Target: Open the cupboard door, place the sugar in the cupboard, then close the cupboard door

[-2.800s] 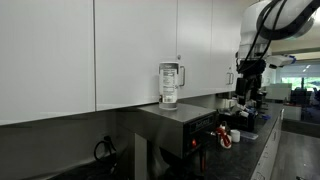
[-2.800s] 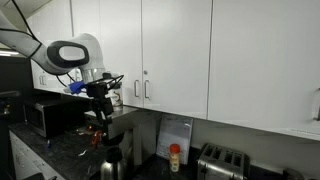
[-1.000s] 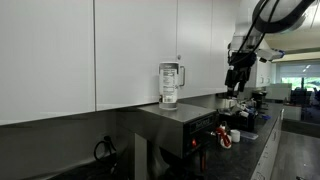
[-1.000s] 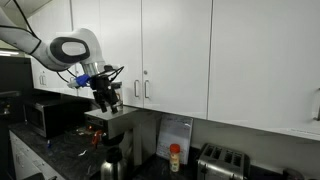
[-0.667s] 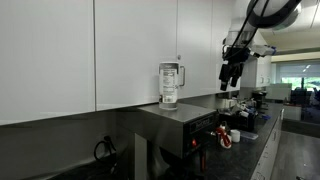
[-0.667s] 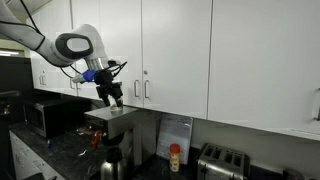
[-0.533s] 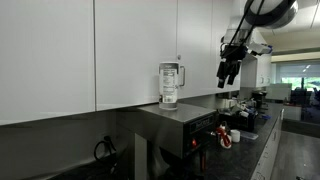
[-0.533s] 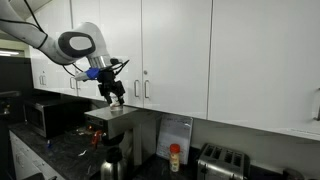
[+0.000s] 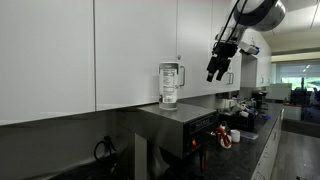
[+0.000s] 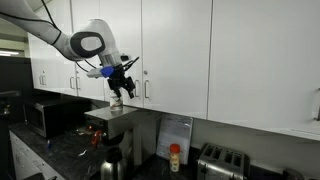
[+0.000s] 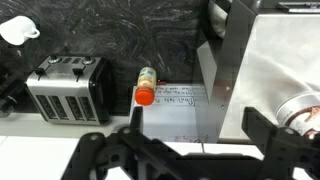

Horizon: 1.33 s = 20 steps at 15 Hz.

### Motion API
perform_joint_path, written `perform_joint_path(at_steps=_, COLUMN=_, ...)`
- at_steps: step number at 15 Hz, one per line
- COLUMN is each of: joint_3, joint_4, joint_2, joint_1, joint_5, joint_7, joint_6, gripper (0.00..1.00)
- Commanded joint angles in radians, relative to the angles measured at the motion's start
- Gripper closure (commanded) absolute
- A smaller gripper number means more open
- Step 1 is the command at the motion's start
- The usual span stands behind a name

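Observation:
The sugar jar (image 9: 170, 85), clear with white contents, stands on a grey appliance (image 9: 178, 122) under the white cupboards; it also shows in an exterior view (image 10: 116, 102) and at the right edge of the wrist view (image 11: 302, 108). The cupboard door (image 10: 176, 55) is shut, with its silver bar handle (image 10: 147, 89) near its left edge, so the inside is hidden. My gripper (image 10: 122, 89) is open and empty. It hangs in the air just left of the handles and a little above the jar. It also shows in an exterior view (image 9: 215, 70) and in the wrist view (image 11: 190, 150).
The neighbouring door's handle (image 10: 135, 89) sits right next to my gripper. On the dark counter below are a toaster (image 11: 65, 85), a red-capped bottle (image 11: 146, 88), a white note sheet (image 11: 175, 110) and a white mug (image 11: 20, 30). A microwave (image 10: 48, 115) stands beside the appliance.
My gripper has risen from beside the appliance and moved toward the cupboard doors, now level with the handles. The jar and the doors have not moved.

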Motion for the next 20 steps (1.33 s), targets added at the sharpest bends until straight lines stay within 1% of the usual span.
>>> perform_joint_path(at_steps=1, joint_3=-0.034, joint_4=0.056, joint_2=0.084, joint_1=0.024, joint_5=0.053, joint_7=-0.070, joint_6=0.058, gripper=0.00)
perform_joint_path(at_steps=6, joint_3=-0.063, joint_4=0.107, joint_2=0.152, joint_1=0.053, joint_5=0.117, joint_7=-0.170, joint_6=0.110, gripper=0.00)
perform_joint_path(at_steps=12, joint_3=-0.092, joint_4=0.169, joint_2=0.227, joint_1=0.084, joint_5=0.184, joint_7=-0.332, joint_6=0.142, gripper=0.00)
perform_joint_path(at_steps=16, joint_3=-0.107, joint_4=0.219, joint_2=0.275, joint_1=0.096, joint_5=0.254, joint_7=-0.446, joint_6=0.143, gripper=0.00)
perform_joint_path(at_steps=20, joint_3=-0.103, joint_4=0.266, joint_2=0.314, joint_1=0.090, joint_5=0.330, joint_7=-0.543, joint_6=0.134, gripper=0.00)
